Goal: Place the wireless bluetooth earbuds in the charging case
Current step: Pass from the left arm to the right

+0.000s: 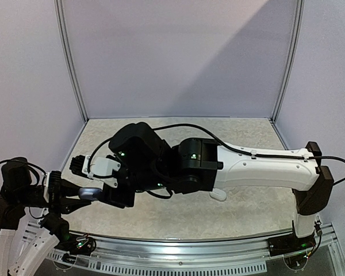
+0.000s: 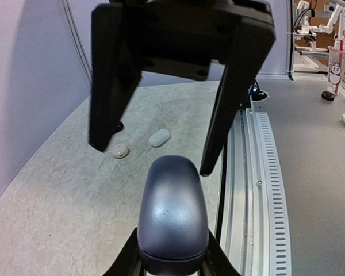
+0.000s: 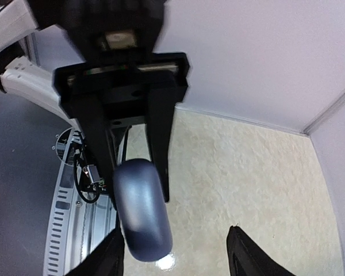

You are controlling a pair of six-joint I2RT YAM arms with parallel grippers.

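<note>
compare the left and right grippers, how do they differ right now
The left gripper is shut on the dark blue case, clamping one end; the right gripper stands open and grips nothing. The left presses the case from both sides; the right is spread wide either side of its free end. Shared: both are two-finger grippers, pointing at each other over the same case.

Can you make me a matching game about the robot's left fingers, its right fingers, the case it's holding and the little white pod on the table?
Things:
1. left fingers
2. right fingers
3. case
4. white pod

What fits:
A. lying on the table
B. spread open
C. grey-blue
D. closed on something

Pairs: 1-D (they grip the case), 2-B (one on each side of the case's top), 3-C, 4-A.
</note>
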